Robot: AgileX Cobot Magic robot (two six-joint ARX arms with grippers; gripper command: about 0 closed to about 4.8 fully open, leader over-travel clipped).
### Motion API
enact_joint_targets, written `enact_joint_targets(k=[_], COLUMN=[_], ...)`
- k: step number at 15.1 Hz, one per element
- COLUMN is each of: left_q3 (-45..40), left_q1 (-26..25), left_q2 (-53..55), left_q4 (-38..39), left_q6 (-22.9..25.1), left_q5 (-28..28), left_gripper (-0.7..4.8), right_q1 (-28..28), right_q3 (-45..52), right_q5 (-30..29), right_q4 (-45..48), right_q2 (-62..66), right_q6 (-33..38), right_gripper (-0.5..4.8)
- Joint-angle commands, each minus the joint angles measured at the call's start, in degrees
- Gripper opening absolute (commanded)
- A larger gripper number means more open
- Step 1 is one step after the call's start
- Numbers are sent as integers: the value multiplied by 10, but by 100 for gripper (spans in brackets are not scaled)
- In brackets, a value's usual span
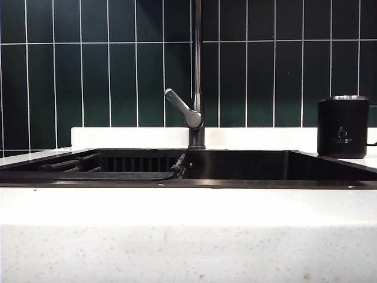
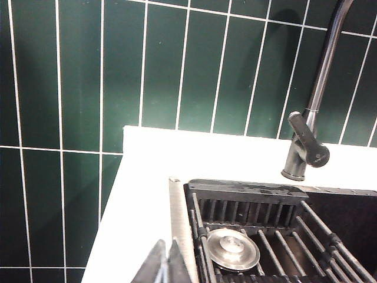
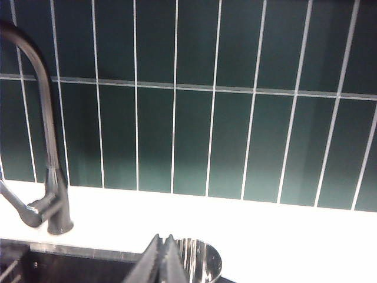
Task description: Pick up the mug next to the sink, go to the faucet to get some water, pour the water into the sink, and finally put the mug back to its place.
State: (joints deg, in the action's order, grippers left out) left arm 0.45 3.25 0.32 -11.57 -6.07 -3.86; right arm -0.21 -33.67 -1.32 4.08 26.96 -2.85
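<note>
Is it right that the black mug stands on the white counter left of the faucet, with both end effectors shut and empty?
Not quite: the mug stands on the counter right of the faucet, as the exterior view shows. The rest holds: the left end effector and right end effector are shut, holding nothing.

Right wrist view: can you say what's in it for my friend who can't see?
The shut right gripper hangs just in front of the shiny open mug on the white counter. The dark faucet stands at one side against green wall tiles.
</note>
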Motion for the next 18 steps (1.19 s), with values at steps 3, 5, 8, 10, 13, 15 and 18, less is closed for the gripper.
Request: enact_joint_targets(k=[3,5,8,10,13,15,18], left_q3=[2,2,2,1,1,1,1], left_q1=[0,0,0,0,0,0,0], left_q2=[1,1,1,1,1,1,1], left_q4=[-7,-7,-1,6,8,8,8], left_q6=[0,0,0,0,0,0,0], left_q5=[0,0,0,0,0,1,2], left_gripper=[-4,-4,-4,-4,-4,-4,-4], right_q1=[-1,-4,-32,-46,-51,-51,-52], right_q3=[-17,-17,-17,-17,-17,-17,-17], right_q5=[2,3,19,61,74,79,79], right_q4=[35,37,60,69,70,85,114], right_q2=[111,157,220,256,311,364,434], right_q6=[-2,-2,-2,-4,-4,-4,-4], right_gripper=[27,29,100,122,213,212,212])
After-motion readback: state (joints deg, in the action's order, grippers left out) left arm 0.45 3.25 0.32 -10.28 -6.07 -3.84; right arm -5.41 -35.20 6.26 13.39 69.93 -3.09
